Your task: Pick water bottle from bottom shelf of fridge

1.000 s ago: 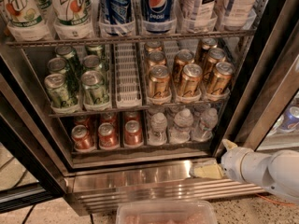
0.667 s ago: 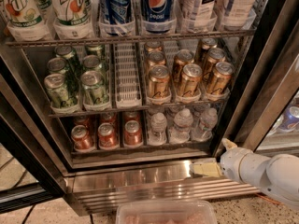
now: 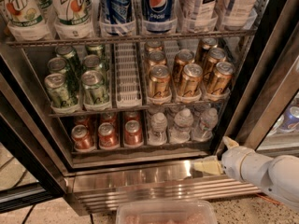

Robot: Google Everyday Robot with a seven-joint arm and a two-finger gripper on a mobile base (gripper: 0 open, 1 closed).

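Note:
Several small clear water bottles with white caps stand at the right of the fridge's bottom shelf [image 3: 140, 154]; the nearest are at the left [image 3: 159, 126], middle [image 3: 183, 123] and right [image 3: 206, 121]. My gripper [image 3: 211, 154] comes in from the lower right on a white arm. It is low in front of the shelf's steel lip, below and right of the bottles. It is open and empty: one cream finger [image 3: 205, 166] points left along the lip, the other [image 3: 230, 142] sits higher near the door frame.
Orange-red cans [image 3: 108, 135] fill the shelf's left lanes. Green cans [image 3: 74, 85] and gold cans [image 3: 189, 80] stand on the tier above, tall soda bottles [image 3: 158, 6] above those. The black-edged glass door [image 3: 275, 92] stands open at left. A clear plastic tub [image 3: 163, 213] lies below the ribbed base panel [image 3: 140, 190].

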